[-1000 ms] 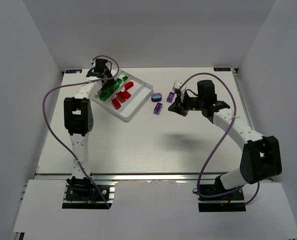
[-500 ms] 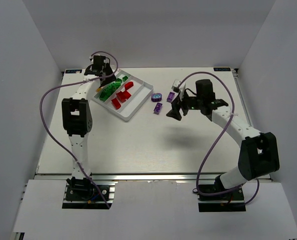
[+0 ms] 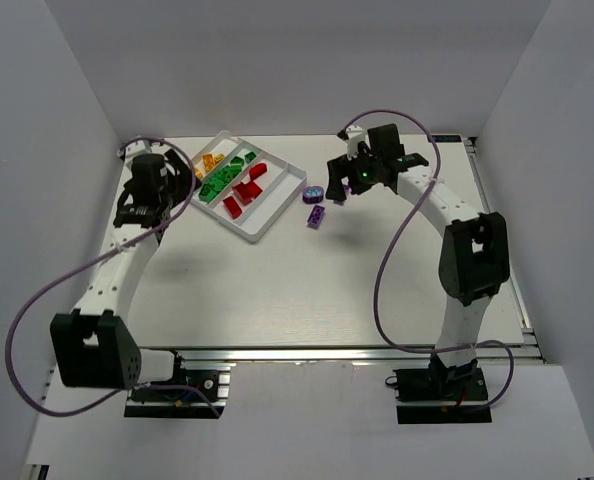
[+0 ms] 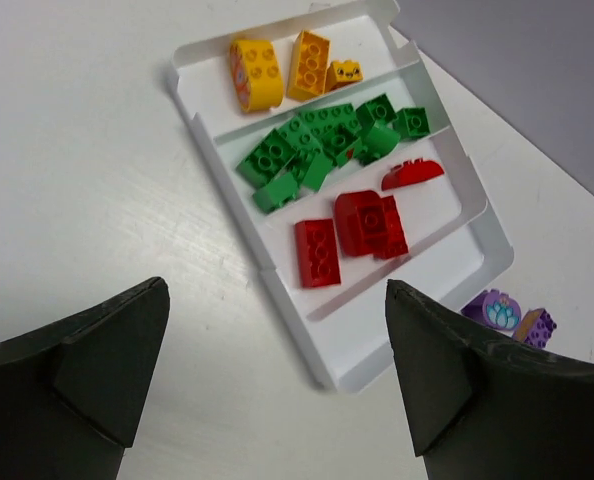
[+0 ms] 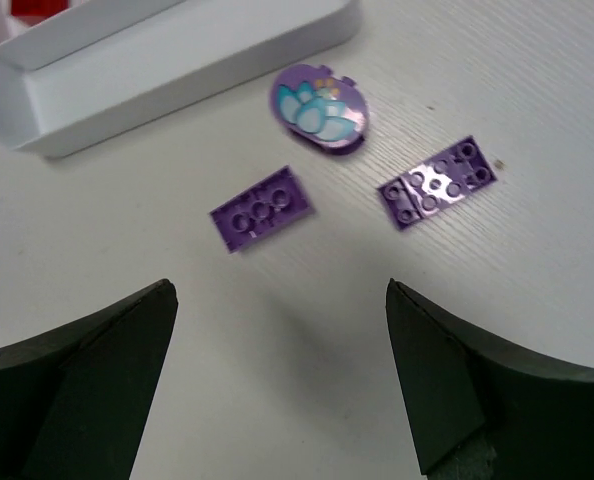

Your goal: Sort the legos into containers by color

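Observation:
The white tray [image 4: 349, 345] holds the containers: yellow legos [image 4: 277, 70] in the far one, green legos [image 4: 317, 145] in the second, red legos [image 4: 352, 230] in the third, and the nearest shows bare. My left gripper [image 4: 275, 290] stands open and holds nothing, left of the tray [image 3: 277, 200] in the top view. Three purple legos lie on the table right of the tray: a round one [image 5: 319, 107], a brick [image 5: 263, 209] and a flat plate [image 5: 439, 182]. My right gripper [image 5: 279, 288] hangs open above them, holding nothing.
White walls enclose the table [image 3: 297, 290] on three sides. The tray's corner [image 5: 177, 60] lies close to the round purple piece. Purple cables loop off both arms. The right arm's shadow falls on the table near the purple brick [image 3: 318, 214].
Both grippers have opened. The left arm has swung back from over the tray to its left side, uncovering the yellow legos. The right gripper has moved farther back, over the purple pieces.

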